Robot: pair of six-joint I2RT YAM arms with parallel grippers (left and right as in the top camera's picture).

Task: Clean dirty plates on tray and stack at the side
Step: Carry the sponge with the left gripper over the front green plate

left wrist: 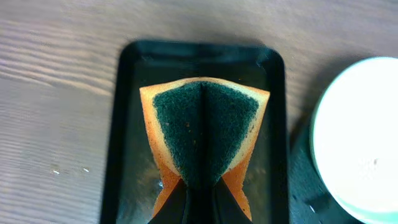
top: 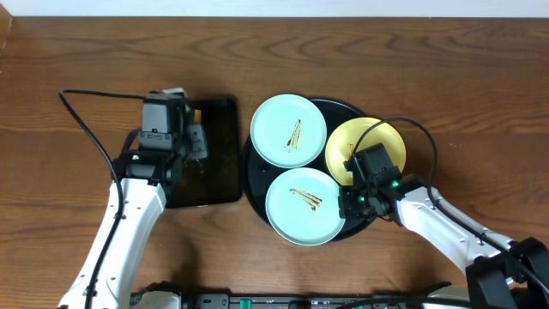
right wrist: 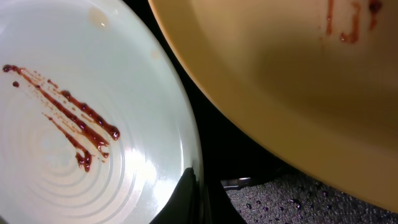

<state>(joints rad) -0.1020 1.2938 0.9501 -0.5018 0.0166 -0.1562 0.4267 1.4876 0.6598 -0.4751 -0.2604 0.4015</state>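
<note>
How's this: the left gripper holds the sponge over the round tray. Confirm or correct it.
Wrong tray. The left gripper holds the sponge over the rectangular tray. The left wrist view shows it.

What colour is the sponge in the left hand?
The sponge is orange with a dark green scrubbing face, best seen in the left wrist view.

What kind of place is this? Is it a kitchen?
Likely a robot practice table rather than a kitchen: a plain wooden tabletop, sauce-streaked plates on a round black tray, and a sponge pinched by the left gripper over a small black tray.
</note>
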